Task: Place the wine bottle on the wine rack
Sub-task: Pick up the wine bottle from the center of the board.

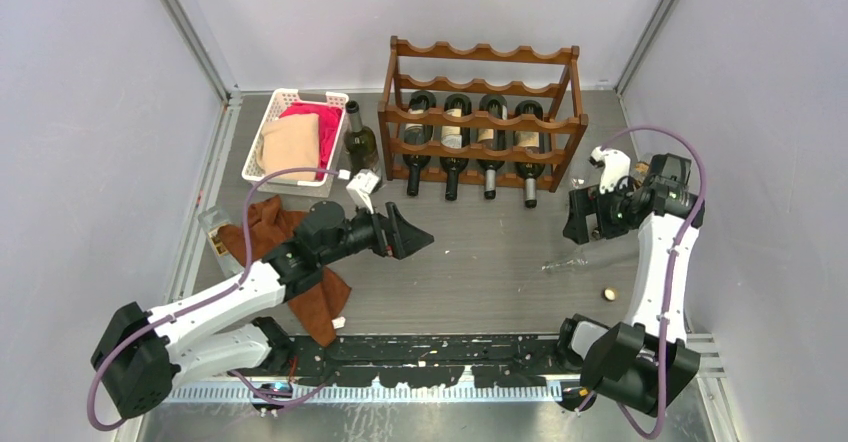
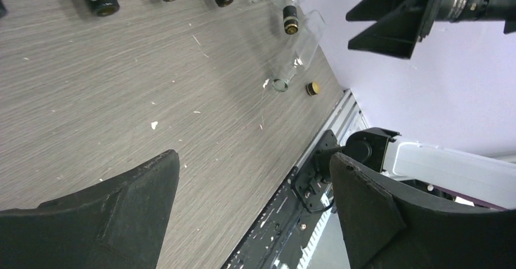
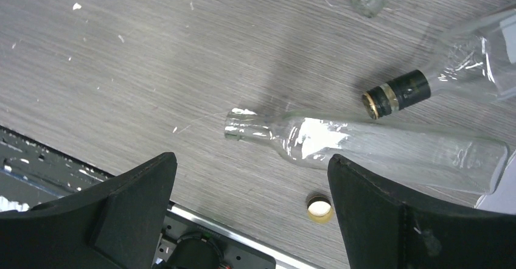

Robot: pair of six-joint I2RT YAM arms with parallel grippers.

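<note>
The dark wooden wine rack (image 1: 480, 112) stands at the back with several dark bottles lying in its lower tiers; their necks (image 2: 100, 1) show in the left wrist view. A dark green wine bottle (image 1: 360, 140) stands upright left of the rack, beside the basket. My left gripper (image 1: 418, 237) (image 2: 252, 159) hovers open and empty over bare table in front of the rack. My right gripper (image 1: 580, 224) (image 3: 252, 159) hangs open above a clear bottle (image 3: 365, 144) (image 2: 298, 56) lying on its side. A second clear bottle with a black capped neck (image 3: 395, 92) lies beside it.
A white basket (image 1: 262, 132) with pink and tan cloths sits at the back left. A brown cloth (image 1: 300, 262) lies under the left arm. A gold cap (image 1: 608, 293) (image 3: 319, 208) rests near the front rail (image 1: 450, 347). Pale lavender walls close in both sides.
</note>
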